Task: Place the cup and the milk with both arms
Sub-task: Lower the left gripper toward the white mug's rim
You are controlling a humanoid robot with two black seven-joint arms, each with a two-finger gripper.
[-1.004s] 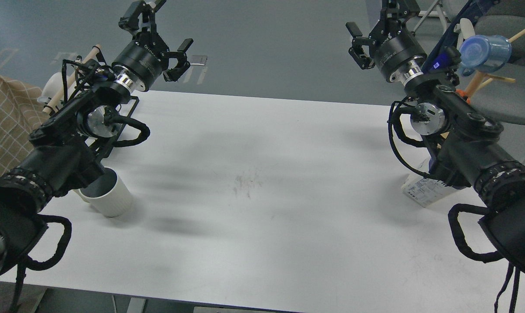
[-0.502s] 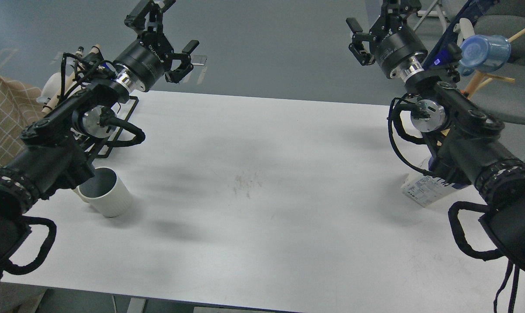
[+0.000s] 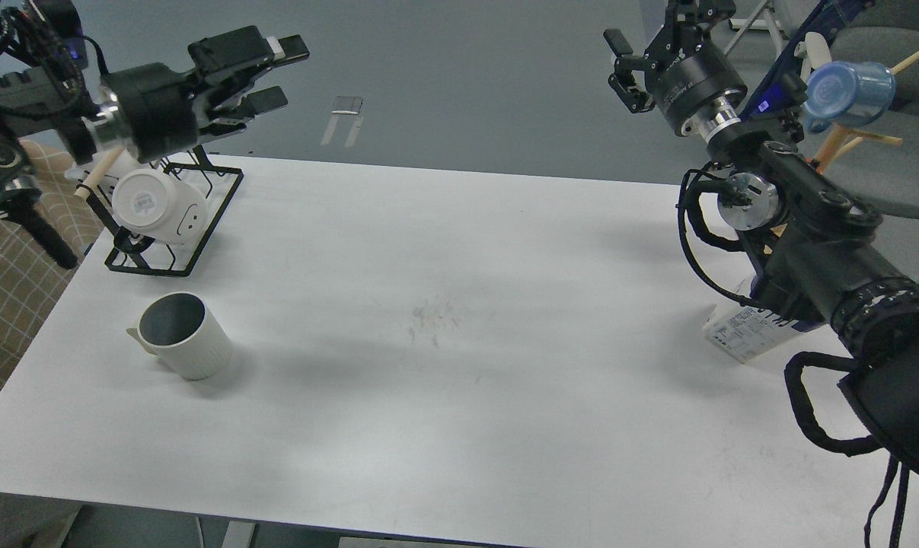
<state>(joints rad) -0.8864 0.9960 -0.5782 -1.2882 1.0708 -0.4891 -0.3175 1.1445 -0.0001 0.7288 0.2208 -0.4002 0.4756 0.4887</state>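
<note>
Cup (image 3: 185, 336) seen upright on table (image 3: 459, 320), left side, ungrasped. Milk carton (image 3: 745, 335) partly hidden under right arm, ungrasped. Left gripper (image 3: 265, 72) raised, spread, empty. Right gripper (image 3: 661, 38) raised, spread, empty. Task judged barely begun.

A white table (image 3: 459, 396) filled most of the view, with a faint grey smudge (image 3: 432, 316) near its middle. At its far left corner stood a black wire rack (image 3: 200, 221) with a white mug (image 3: 158, 217) lying on its side across it. A beige checked cloth (image 3: 2, 304) lay off the left edge. At far right, a blue cup (image 3: 847, 91) hung on a wooden peg stand (image 3: 870, 137), beside a grey chair (image 3: 897, 171)
</note>
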